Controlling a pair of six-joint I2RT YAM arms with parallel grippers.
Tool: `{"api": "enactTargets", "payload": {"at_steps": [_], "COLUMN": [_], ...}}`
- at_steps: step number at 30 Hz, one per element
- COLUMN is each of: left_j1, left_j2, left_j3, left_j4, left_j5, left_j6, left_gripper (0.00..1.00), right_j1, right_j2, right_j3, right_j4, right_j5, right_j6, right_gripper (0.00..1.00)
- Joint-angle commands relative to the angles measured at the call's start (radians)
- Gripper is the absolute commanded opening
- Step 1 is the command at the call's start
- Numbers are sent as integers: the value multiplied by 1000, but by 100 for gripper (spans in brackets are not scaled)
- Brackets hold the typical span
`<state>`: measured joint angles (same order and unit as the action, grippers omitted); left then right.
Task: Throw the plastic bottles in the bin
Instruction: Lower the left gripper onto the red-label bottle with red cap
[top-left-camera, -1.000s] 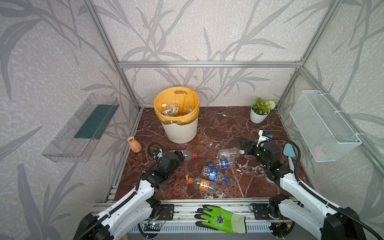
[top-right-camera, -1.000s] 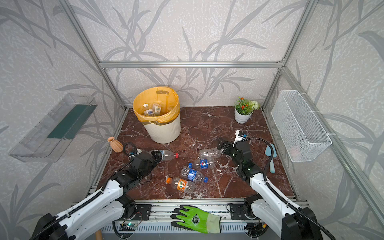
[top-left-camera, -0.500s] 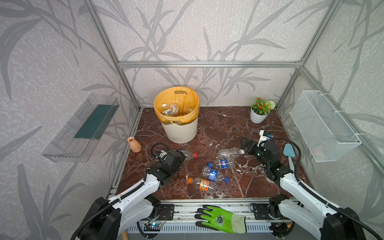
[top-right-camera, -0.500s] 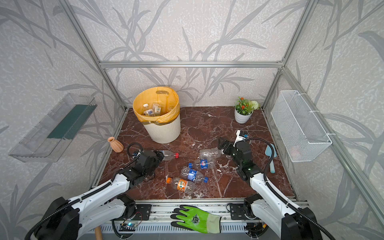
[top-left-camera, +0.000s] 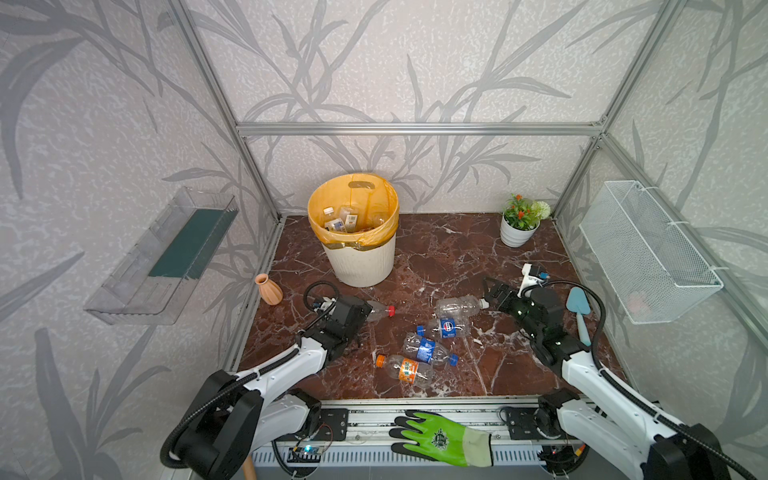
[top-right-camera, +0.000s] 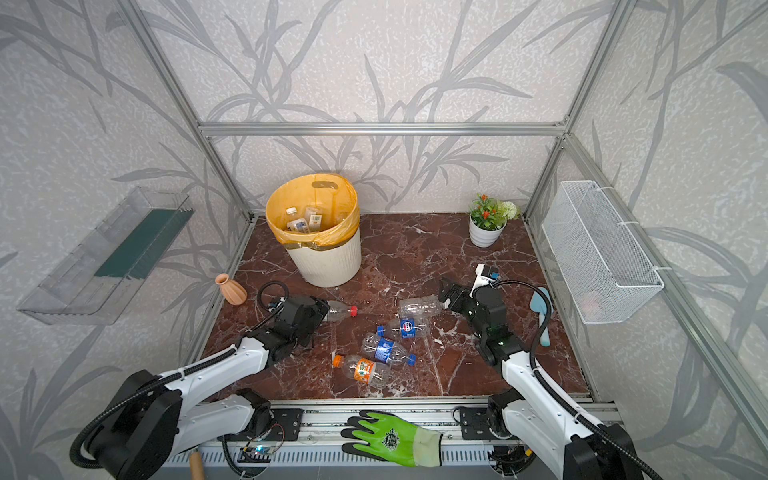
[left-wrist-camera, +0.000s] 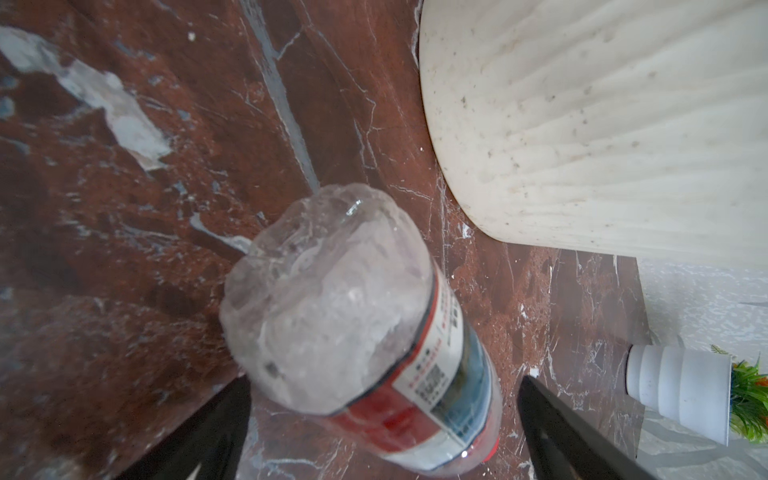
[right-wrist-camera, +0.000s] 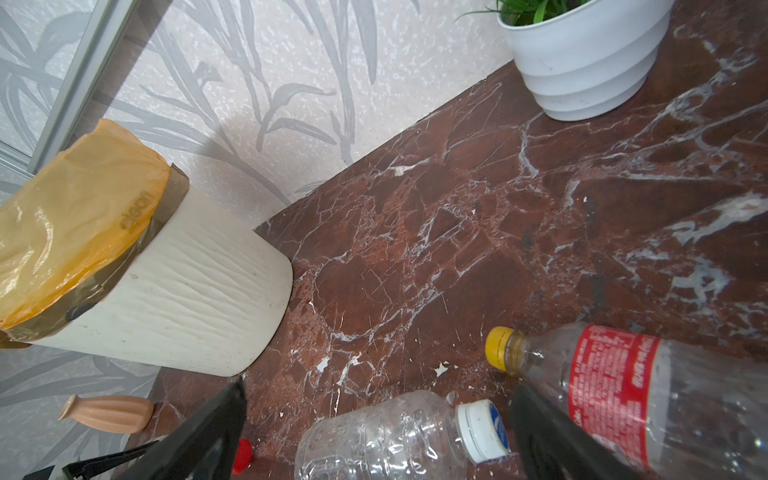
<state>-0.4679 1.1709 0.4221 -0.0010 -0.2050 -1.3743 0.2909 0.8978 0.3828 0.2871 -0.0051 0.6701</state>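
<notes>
Several plastic bottles lie on the brown marble floor. My left gripper (left-wrist-camera: 385, 380) is open around the base end of a red-capped bottle (top-left-camera: 379, 311), whose red, white and blue label (left-wrist-camera: 436, 386) sits between the black fingers (left-wrist-camera: 216, 432) without touching them. My right gripper (right-wrist-camera: 378, 386) is open over a clear white-capped bottle (right-wrist-camera: 386, 436) (top-left-camera: 459, 306). A yellow-capped, red-labelled bottle (right-wrist-camera: 623, 382) lies beside it. Two blue-labelled bottles (top-left-camera: 446, 327) (top-left-camera: 428, 349) and an orange-labelled one (top-left-camera: 405, 368) lie in the middle. The bin (top-left-camera: 359, 253) stands at the back left with bottles (top-left-camera: 345, 216) inside.
A terracotta vase (top-left-camera: 269, 287) stands by the left wall and a white flower pot (top-left-camera: 517, 232) at the back right. A wire basket (top-left-camera: 648, 249) and a clear shelf (top-left-camera: 166, 253) hang on the side walls. A blue scoop (top-left-camera: 579, 307) lies right; a green glove (top-left-camera: 440, 436) lies on the front rail.
My left arm has reached forward and down so its open jaws now straddle the red-capped bottle. The right arm has hardly moved.
</notes>
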Motion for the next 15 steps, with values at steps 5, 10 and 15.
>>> {"api": "enactTargets", "payload": {"at_steps": [5,10,15], "left_j1": [20,31,41], "left_j2": [71,129,182], "left_j3": [41,43,37], "left_j4": [50,105,161], "left_j5": [19,52,96], "left_j6": [25,29,26], "left_gripper": [99,96,93], "right_j1": [-13,-18,-25], "right_j2": [-36,-43,-51], "right_j3": [-18,-22,-24], "right_j4": [-14,-25,-36], "right_j5": [5,6,7], "right_j6": [8,7,7], "right_gripper": [99,99,99]}}
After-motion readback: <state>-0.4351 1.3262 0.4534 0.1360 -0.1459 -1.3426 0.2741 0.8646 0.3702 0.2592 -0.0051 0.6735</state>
